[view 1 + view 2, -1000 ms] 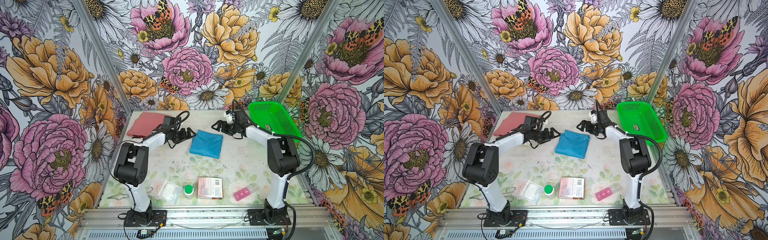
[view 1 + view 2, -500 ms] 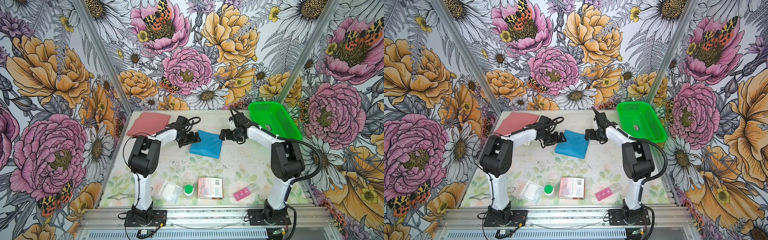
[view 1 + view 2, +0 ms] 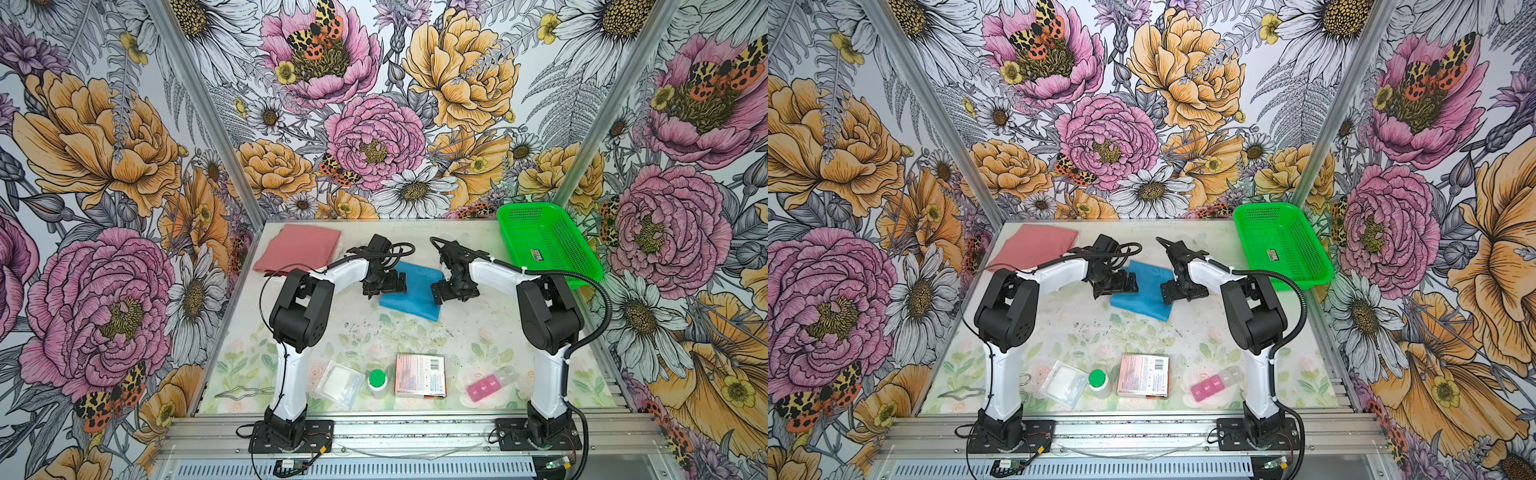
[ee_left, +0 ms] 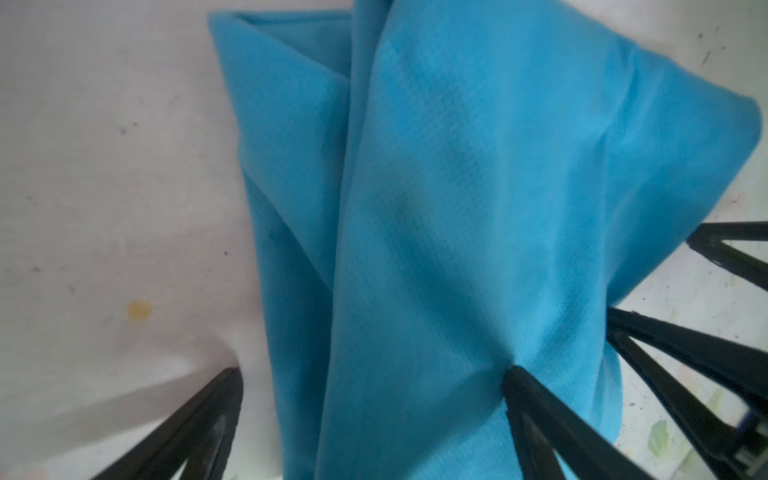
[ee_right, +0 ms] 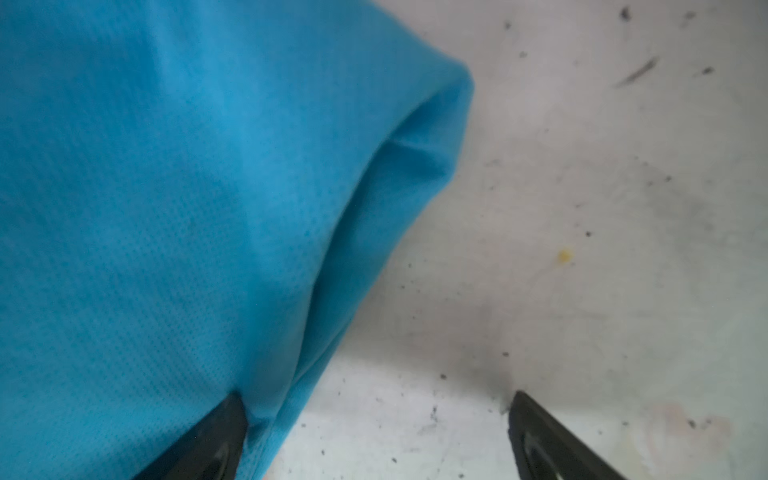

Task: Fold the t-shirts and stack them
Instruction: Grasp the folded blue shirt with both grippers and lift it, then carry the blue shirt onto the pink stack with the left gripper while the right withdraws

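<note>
Lying folded at mid-frame on the bench (image 3: 478, 332), the blue t-shirt (image 3: 415, 296) is flanked by the left gripper (image 3: 384, 286) and right gripper (image 3: 452, 291). Both spread their fingers (image 4: 536, 403) wide, one tip of each on the cloth. The pink t-shirt (image 3: 297, 249) lies folded at upper left. The green basket (image 3: 528, 216), upper right, carries a label too small to read.

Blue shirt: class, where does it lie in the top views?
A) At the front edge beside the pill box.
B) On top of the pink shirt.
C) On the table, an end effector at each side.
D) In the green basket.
C: the blue shirt lies on the table, the left end effector and right end effector at its side edges, apart from the pink shirt and basket.
</note>
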Controlling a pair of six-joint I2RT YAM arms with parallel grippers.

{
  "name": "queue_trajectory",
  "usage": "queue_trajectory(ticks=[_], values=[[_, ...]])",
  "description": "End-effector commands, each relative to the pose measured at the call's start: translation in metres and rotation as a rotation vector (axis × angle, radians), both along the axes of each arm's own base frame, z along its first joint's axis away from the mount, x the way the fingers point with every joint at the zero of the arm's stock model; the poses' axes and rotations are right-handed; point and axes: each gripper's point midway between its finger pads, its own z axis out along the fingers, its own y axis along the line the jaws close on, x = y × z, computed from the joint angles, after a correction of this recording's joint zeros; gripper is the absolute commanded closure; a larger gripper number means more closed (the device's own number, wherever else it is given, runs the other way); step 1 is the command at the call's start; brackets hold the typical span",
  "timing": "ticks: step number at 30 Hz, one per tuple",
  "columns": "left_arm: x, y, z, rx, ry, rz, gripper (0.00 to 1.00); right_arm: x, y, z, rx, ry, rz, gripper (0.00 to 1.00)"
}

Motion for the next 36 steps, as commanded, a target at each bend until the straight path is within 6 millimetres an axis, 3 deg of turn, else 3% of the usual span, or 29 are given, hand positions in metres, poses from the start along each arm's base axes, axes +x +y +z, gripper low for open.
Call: queue_trajectory(ticks=[1,13,15,16,17,18,19,23,25,29,32,36], values=[[-0.002,-0.006,-0.006,0.046,0.001,-0.012,0.01,-0.011,-0.011,-0.019,-0.073,0.063,0.007,0.01],[-0.023,-0.06,-0.038,0.04,0.064,-0.069,0.02,-0.01,0.005,-0.027,-0.031,0.081,0.04,0.0],[-0.025,-0.068,-0.043,0.033,0.062,-0.062,0.13,-0.01,0.006,-0.028,-0.025,0.084,0.043,0.0],[-0.025,-0.072,-0.045,0.025,0.057,-0.061,0.25,-0.011,0.007,-0.028,-0.023,0.086,0.042,0.0],[-0.025,-0.074,-0.046,0.028,0.046,-0.054,0.52,-0.011,0.007,-0.028,-0.02,0.085,0.042,0.01],[-0.025,-0.074,-0.047,0.037,0.039,-0.048,0.66,-0.011,0.008,-0.028,-0.019,0.086,0.041,0.01],[-0.026,-0.074,-0.048,0.046,0.035,-0.051,0.73,-0.012,0.008,-0.028,-0.016,0.084,0.041,0.0],[-0.025,-0.069,-0.05,0.068,0.024,-0.051,0.85,-0.011,0.013,-0.018,0.027,0.071,0.043,0.01],[-0.022,-0.061,-0.047,0.102,-0.007,-0.051,1.0,-0.007,0.016,-0.006,0.073,0.048,0.036,0.01],[-0.002,-0.021,-0.022,0.189,-0.114,-0.045,1.0,0.001,0.009,0.04,0.135,-0.047,0.012,0.01],[0.015,0.025,0.006,0.306,-0.205,-0.082,1.0,0.001,-0.001,0.07,0.169,-0.108,-0.001,0.01],[0.04,0.088,0.044,0.509,-0.305,-0.127,1.0,-0.005,-0.01,0.094,0.199,-0.155,-0.016,0.0]])
